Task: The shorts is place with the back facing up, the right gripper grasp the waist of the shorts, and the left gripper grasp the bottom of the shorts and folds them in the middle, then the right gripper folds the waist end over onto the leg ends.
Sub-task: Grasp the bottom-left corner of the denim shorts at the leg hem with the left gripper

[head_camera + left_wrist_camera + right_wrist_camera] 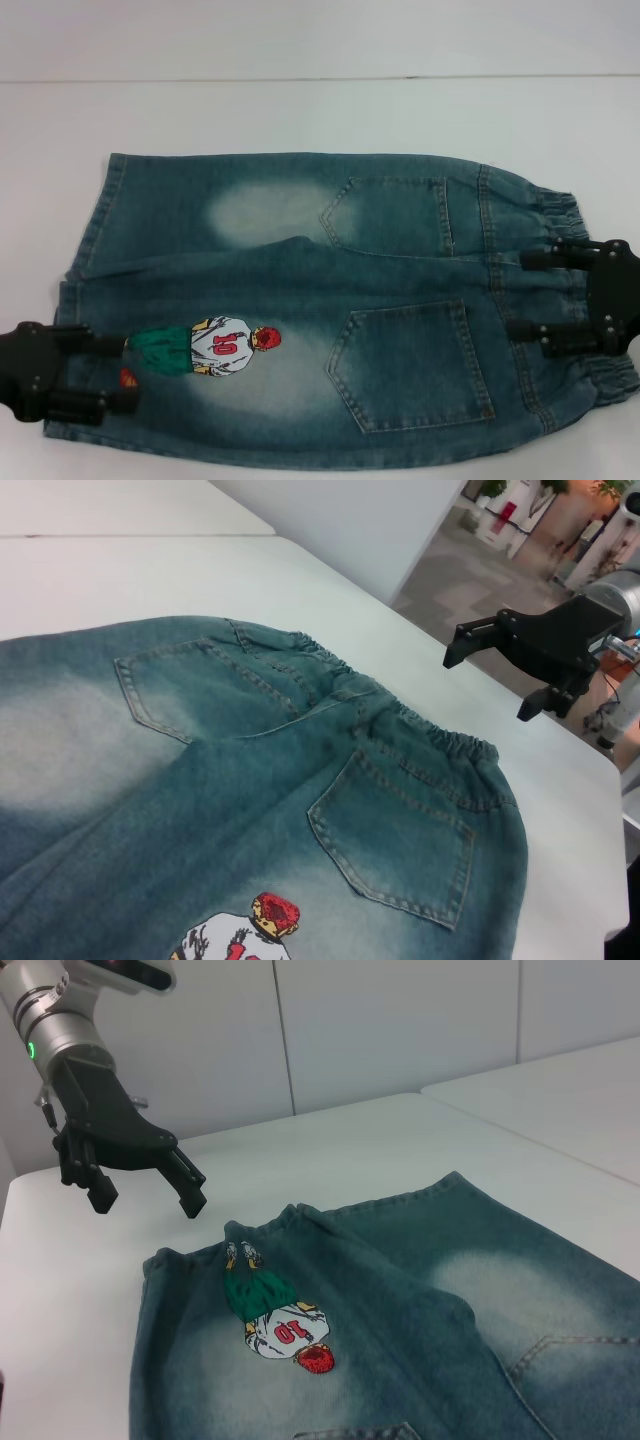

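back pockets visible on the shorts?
2. On the shorts, one back pocket lies on the far half and the other back pocket on the near half, both toward the waist, where the right pincer hovers open. None look hidden.

The shorts [330,300] are blue-green denim with pale faded patches and a patch [215,347] in green, white and red. Black grippers; white table [300,110].

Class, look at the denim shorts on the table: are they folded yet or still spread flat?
Spread flat. The shorts show both back pockets and both legs side by side; left gripper and right gripper hover open.
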Robot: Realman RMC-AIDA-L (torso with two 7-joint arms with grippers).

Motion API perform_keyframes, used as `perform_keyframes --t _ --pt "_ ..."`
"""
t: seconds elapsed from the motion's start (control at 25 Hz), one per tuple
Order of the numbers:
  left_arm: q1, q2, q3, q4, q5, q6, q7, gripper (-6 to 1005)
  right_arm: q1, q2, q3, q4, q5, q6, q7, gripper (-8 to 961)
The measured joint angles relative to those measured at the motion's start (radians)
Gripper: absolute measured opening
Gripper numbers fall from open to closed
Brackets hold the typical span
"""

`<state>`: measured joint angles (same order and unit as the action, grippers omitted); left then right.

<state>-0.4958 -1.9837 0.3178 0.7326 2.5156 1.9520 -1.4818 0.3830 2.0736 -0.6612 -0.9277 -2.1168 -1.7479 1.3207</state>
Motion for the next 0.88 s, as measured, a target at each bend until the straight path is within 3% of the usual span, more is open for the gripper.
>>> perform_keyframes --t 0.2,0.36,0.44,0.56,0.64,0.88 --pt "-0.001 -0.024 -0.031 0.049 -0.027 0.003 -0.029 937 0.000 0.000 0.010 -0.005 0.000 0.007 0.000 930" --pt "0.001 -0.065 -0.002 0.193 -0.030 0.027 -0.178 937 -0.002 -0.003 0.014 -0.006 0.000 0.016 0.000 930" --pt "0.004 -0.074 0.031 0.261 -0.027 0.046 -0.261 937 -0.002 -0.006 0.013 -0.007 0.001 0.020 0.000 930" --pt "0.005 -0.068 0.093 0.331 -0.026 0.077 -0.405 937 0.000 -0.011 0.010 -0.008 0.000 0.026 -0.001 930" --pt "0.004 -0.042 0.181 0.379 -0.021 0.086 -0.559 937 0.003 -0.014 0.007 -0.008 0.000 0.034 -0.003 930" --pt "-0.019 -0.026 0.274 0.422 0.067 0.077 -0.693 937 0.007 -0.016 0.005 -0.024 -0.005 0.041 -0.011 930"
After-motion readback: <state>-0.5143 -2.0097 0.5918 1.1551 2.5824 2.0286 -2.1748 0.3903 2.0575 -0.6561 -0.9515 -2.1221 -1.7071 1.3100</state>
